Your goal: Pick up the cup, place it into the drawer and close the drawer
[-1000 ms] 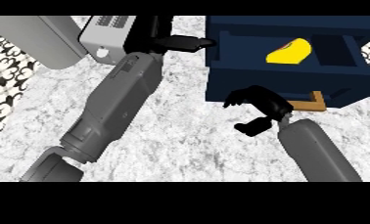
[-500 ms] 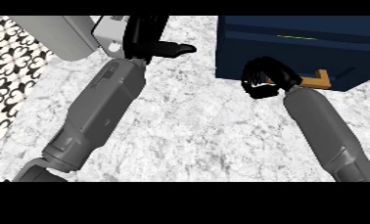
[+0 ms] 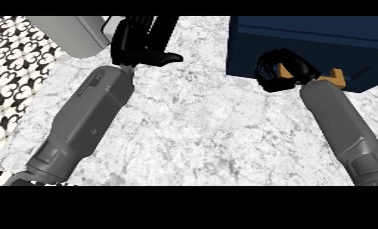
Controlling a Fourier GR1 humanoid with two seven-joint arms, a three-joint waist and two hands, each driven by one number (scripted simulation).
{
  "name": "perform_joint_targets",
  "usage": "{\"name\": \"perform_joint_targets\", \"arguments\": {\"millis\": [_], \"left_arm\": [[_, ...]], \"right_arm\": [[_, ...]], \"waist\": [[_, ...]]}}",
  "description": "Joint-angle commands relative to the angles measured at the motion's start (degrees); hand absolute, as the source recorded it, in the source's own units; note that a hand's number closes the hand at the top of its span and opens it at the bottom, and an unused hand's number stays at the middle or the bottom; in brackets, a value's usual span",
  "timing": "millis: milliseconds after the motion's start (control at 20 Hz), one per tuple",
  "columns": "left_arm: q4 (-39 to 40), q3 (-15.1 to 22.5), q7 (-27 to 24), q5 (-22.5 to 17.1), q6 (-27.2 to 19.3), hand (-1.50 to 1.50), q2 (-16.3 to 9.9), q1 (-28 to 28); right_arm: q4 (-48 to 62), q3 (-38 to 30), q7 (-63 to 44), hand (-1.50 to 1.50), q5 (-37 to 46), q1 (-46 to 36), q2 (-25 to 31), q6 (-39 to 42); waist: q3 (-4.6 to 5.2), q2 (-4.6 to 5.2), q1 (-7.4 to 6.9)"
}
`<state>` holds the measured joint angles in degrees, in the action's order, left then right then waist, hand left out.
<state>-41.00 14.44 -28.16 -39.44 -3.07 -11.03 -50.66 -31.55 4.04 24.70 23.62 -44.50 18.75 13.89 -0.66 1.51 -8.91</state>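
The drawer (image 3: 310, 43) sits on the counter (image 3: 199, 133) far right, a box (image 3: 70, 33) far left.

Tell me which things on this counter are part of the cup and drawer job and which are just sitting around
Part of the job:
- dark blue drawer unit, its front shut, no cup showing
- tan handle
- right hand, curled at the drawer front

Just there:
- left hand, open near the top edge
- grey appliance
- marble counter

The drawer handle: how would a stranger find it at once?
Find the dark blue drawer unit at the counter's far right. On its front edge, beside the right hand, sits the handle, the only tan thing there.
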Motion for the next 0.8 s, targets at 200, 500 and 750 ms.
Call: {"name": "perform_joint_targets", "arguments": {"millis": [200, 500, 750], "left_arm": [[-2.18, 0.12, 0.30, -0.24, 2.54, -1.50, -2.05, 2.21], [-2.87, 0.31, 0.72, -0.67, 3.70, -1.50, -1.60, 2.83], [-3.73, 1.08, 0.95, -0.91, 4.27, -1.50, -0.54, 4.93]], "right_arm": [[2.60, -5.90, -3.88, 1.50, -2.19, -9.37, 6.91, -1.88], [0.82, -6.76, -4.10, 1.50, -4.15, -9.15, 8.81, 1.55], [-0.53, -7.28, -3.82, 1.50, -5.52, -8.13, 9.47, 3.32]], "waist": [[0.41, 1.13, -3.14], [0.50, 1.46, -3.48], [0.48, 1.23, -4.15]]}}
